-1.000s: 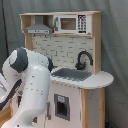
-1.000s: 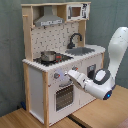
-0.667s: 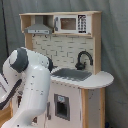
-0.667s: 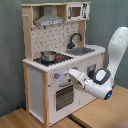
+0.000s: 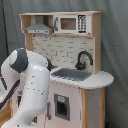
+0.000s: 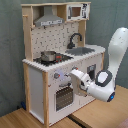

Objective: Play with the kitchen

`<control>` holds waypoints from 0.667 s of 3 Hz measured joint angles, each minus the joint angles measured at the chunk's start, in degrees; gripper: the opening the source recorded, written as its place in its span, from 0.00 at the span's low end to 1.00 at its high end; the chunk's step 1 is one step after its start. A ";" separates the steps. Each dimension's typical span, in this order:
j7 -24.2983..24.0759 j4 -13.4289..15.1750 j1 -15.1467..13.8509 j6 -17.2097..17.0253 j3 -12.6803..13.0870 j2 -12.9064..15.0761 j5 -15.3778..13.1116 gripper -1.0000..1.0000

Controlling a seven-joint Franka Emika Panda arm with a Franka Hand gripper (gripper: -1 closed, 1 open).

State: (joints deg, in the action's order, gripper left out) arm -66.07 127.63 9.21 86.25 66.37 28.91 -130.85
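In the second exterior view, the kitchen stands on a wooden floor before a grey curtain, filling the left and centre of the second exterior view. Its left-hand worktop section carries a black hob with a small silver pot on it. Above are the tile-patterned back and a grey hood. Right of the hob sits the silver sink with a black faucet behind it, and a microwave on the top shelf. Below the hob is the oven door, with knobs in a row above it.

The white arm descends at the second exterior view's right. Its end effector reaches leftward to the kitchen front, near the knob row above the oven door; whether its fingers are apart or together cannot be told.

In the first exterior view, the arm occupies the near left, covering the kitchen's left front. The sink, faucet, hood and microwave remain visible to its right.
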 joint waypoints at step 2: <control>-7.64 -4.91 0.17 2.73 -2.26 2.93 -1.40 1.00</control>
State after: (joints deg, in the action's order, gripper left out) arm -73.71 122.72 9.38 88.98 64.11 31.84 -132.25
